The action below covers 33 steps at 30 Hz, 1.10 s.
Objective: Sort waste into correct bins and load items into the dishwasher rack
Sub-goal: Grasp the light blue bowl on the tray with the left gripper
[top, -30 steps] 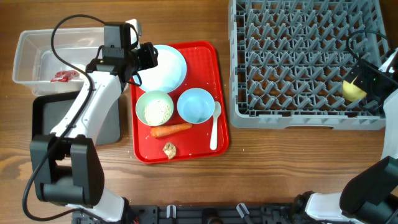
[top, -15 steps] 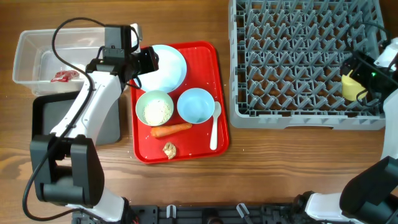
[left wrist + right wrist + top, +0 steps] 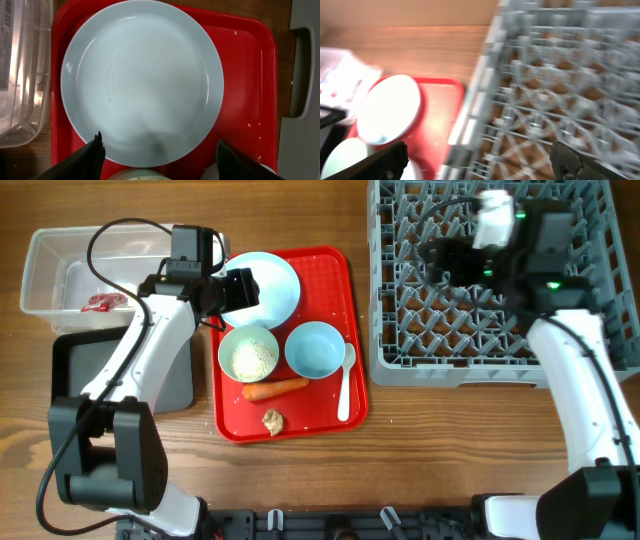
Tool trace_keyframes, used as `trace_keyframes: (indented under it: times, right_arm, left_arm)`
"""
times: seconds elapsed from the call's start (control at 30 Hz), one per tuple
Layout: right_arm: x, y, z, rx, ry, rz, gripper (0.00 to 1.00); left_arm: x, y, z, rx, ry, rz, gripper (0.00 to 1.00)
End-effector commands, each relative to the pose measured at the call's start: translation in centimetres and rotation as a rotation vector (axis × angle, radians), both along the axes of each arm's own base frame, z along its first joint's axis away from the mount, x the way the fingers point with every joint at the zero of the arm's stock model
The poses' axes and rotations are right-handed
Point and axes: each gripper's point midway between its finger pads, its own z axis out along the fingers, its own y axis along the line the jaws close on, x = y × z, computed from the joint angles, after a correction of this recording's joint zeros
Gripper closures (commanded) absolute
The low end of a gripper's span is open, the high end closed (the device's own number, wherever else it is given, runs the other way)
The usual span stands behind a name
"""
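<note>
My left gripper (image 3: 238, 285) hangs open over the near edge of the round pale blue plate (image 3: 265, 285) on the red tray; the left wrist view shows its fingers (image 3: 95, 156) on either side of the plate's rim (image 3: 142, 80). My right gripper (image 3: 432, 255) is open and empty above the grey dishwasher rack (image 3: 480, 365); its view is blurred (image 3: 480, 165). The green bowl (image 3: 248, 355) holds rice. The blue bowl (image 3: 315, 348), carrot (image 3: 275, 389), tan scrap (image 3: 272, 421) and white spoon (image 3: 344, 385) lie on the tray. The red wrapper (image 3: 100, 302) lies in the clear tub (image 3: 45, 255). The yellow cup is hidden.
The black tray (image 3: 175, 380) sits in front of the clear tub, partly under my left arm. The flat red serving tray (image 3: 335, 280) lies between the bins and the rack. The rack's handle edge (image 3: 305, 75) shows at the right of the left wrist view.
My right arm has swung left from the rack's right edge to over its upper middle, and the yellow cup is no longer in its jaws. My left gripper has shifted slightly over the plate.
</note>
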Motion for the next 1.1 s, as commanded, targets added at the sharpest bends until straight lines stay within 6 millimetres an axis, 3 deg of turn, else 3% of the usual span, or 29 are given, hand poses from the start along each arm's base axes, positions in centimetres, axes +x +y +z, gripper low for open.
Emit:
trace_keyframes:
  times: [0.0,0.13,0.33,0.7,1.07]
  right_arm:
    - [-0.1,2.9,0.9,-0.066,-0.047,0.041,0.05]
    - [-0.3,3.9,0.2,-0.104,-0.03,0.028,0.05]
    - [-0.2,3.7,0.1,-0.083,-0.015,-0.007,0.05]
    - [-0.4,3.7,-0.1,-0.086,-0.004,-0.007,0.05]
    - [-0.5,3.6,-0.3,-0.088,0.007,-0.006,0.05]
  left_arm:
    - [0.3,-0.8,1.7,-0.045,-0.044,-0.029,0.29]
    - [-0.2,-3.3,2.0,-0.106,-0.047,-0.116,0.34]
    - [-1.7,-7.4,1.2,0.004,-0.075,-0.344,0.37]
    - [-4.8,-12.1,-0.5,0.061,-0.016,-0.464,0.37]
    - [-5.7,-11.6,-6.3,0.191,0.117,-0.462,0.36]
